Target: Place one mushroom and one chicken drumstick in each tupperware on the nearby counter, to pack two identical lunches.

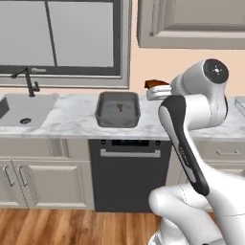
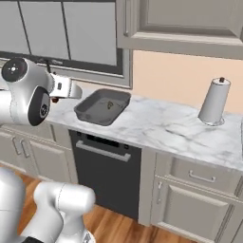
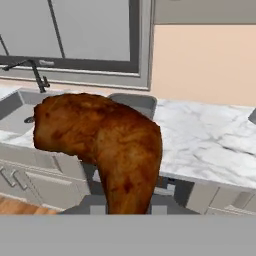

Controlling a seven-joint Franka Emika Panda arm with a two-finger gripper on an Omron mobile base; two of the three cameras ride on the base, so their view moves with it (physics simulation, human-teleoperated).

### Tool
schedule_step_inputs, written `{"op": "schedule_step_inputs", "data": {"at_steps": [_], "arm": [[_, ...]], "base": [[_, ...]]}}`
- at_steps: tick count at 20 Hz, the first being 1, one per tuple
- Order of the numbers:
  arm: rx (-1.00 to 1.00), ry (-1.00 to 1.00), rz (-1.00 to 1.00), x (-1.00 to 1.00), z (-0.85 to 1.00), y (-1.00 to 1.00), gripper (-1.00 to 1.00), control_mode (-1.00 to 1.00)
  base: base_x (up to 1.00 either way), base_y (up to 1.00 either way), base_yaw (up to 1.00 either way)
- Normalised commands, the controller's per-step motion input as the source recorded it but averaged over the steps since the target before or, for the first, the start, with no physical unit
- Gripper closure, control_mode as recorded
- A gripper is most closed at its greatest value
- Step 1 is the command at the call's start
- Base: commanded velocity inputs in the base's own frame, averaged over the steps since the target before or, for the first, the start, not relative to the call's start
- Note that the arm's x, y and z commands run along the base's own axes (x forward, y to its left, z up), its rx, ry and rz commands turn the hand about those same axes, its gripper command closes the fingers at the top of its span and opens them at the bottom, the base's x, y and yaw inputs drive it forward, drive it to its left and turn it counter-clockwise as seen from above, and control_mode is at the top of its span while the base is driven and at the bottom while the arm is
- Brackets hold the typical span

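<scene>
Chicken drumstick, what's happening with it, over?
Gripper shut on chicken drumstick, raised short of the counter. Tupperware holds one mushroom. Nothing seen blocking.

Even, flat rendered lighting, bright throughout, soft faint shadows, no glare, slightly coarse pixelated edges, no blur
</scene>
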Motion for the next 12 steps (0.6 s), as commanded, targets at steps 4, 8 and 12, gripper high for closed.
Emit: {"op": "schedule_step_inputs", "data": {"at_steps": [4, 8, 12], "arm": [[0.0, 0.0, 0.0, 0.0, 0.0, 0.0, 1.0, 1.0], [0.0, 0.0, 0.0, 0.0, 0.0, 0.0, 1.0, 1.0], [0.0, 0.0, 0.0, 0.0, 0.0, 0.0, 1.0, 1.0]], "base": [[0.51, 0.66, -0.41], [0.45, 0.54, -0.39], [0.45, 0.54, -0.34]]}}
